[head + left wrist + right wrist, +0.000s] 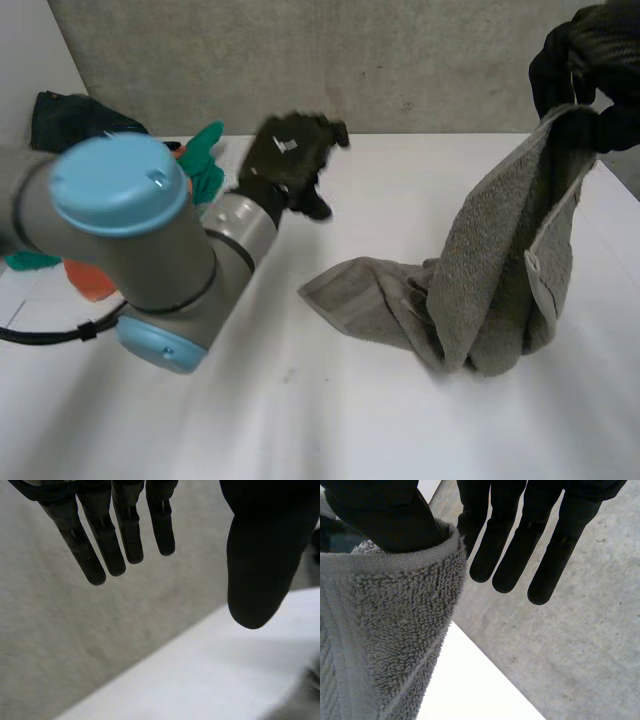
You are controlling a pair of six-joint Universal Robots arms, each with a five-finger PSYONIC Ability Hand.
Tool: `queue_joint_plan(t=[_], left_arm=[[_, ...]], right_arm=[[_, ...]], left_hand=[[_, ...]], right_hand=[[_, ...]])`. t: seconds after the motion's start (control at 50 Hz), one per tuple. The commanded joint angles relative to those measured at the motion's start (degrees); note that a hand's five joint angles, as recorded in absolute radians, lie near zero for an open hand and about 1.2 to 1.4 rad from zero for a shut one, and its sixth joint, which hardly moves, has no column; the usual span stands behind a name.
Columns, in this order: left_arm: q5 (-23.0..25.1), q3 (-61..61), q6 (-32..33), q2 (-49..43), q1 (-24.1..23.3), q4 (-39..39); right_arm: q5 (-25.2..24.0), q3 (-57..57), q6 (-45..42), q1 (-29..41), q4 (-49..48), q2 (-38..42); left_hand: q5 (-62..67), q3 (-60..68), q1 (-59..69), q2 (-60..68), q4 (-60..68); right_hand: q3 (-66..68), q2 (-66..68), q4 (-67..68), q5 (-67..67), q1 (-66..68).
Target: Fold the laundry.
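Grips the towel (500,260) by its top edge with right hand (580,50) fingers. Holds left hand (290,155) away from the towel, fingers wide, over the tabletop (300,420).

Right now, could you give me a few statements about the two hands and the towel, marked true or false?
1. The right hand holds the towel up by an edge. True.
2. The towel hangs wholly clear of the table. False: its lower end lies on the table.
3. The left hand grips a green cloth. False: it is open and holds nothing.
4. More clothes lie at the table's far left, behind the left arm. True.
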Motion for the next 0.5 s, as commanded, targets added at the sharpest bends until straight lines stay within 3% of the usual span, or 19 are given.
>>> queue_joint_plan(t=[0.02,0.28,0.5], left_arm=[[4.0,3.6,0.6,-12.6,-4.3,-0.4],[5.8,12.2,3.1,-23.2,-10.4,-0.7],[5.8,18.4,3.1,-28.4,-11.5,-1.6]], right_arm=[[0.1,0.5,0.2,0.1,-0.2,-0.2],[0.1,-1.0,0.6,0.0,-0.2,-0.8],[0.0,1.5,0.1,0.0,-0.3,-0.8]], left_hand=[[2.2,1.7,4.0,2.0,2.2],[10.1,9.6,11.9,9.9,10.1],[13.6,13.2,15.4,13.4,13.6]], right_hand=[[11.9,12.4,11.4,12.9,15.2],[11.9,12.4,11.4,12.9,15.2],[11.9,12.4,11.4,12.9,15.2]])
